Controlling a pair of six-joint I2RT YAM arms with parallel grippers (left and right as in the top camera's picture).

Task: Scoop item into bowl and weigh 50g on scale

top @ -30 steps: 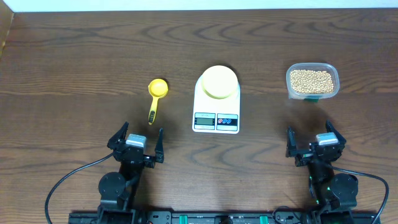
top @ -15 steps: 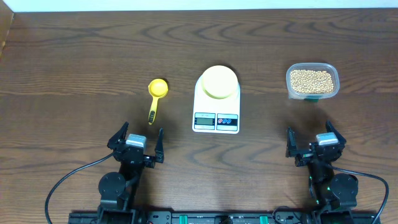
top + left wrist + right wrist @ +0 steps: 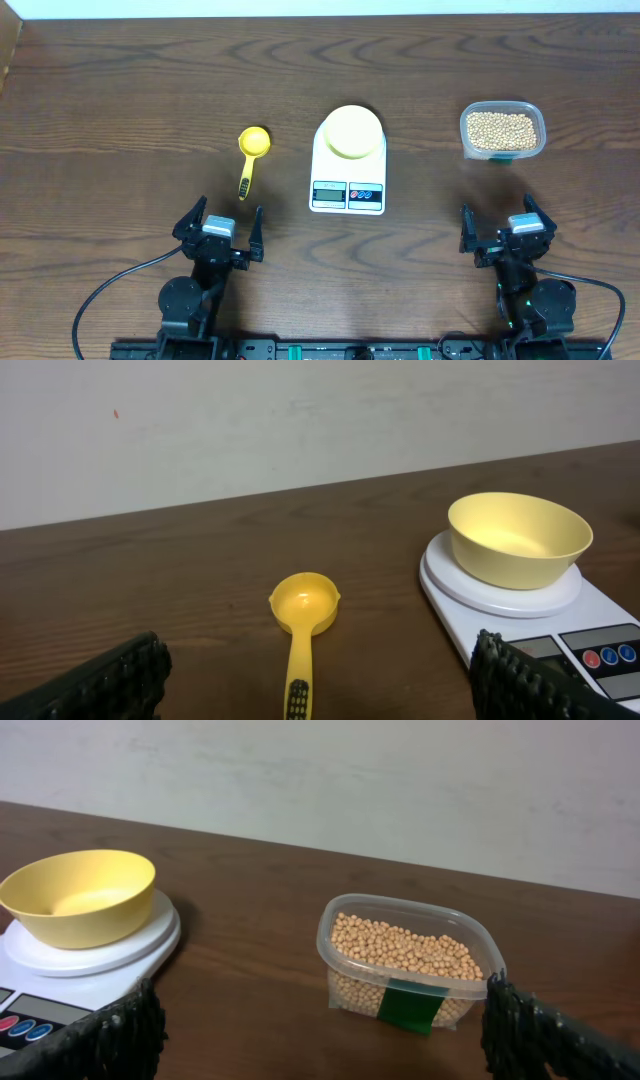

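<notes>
The pale yellow bowl (image 3: 351, 131) (image 3: 518, 539) (image 3: 80, 895) stands empty on the white scale (image 3: 348, 185) (image 3: 600, 620) (image 3: 60, 970) at the table's middle. Tan beans (image 3: 501, 130) (image 3: 400, 948) fill a clear tub (image 3: 502, 150) (image 3: 405, 995) at the right. A yellow scoop (image 3: 250, 156) (image 3: 300, 625) lies left of the scale, handle toward me. My left gripper (image 3: 220, 226) (image 3: 320, 695) is open near the front edge, just short of the scoop's handle. My right gripper (image 3: 497, 226) (image 3: 320, 1050) is open in front of the tub. Neither holds anything.
The dark wooden table (image 3: 120, 90) ends at a pale wall behind. Both arm bases and their cables (image 3: 110, 290) sit at the front edge.
</notes>
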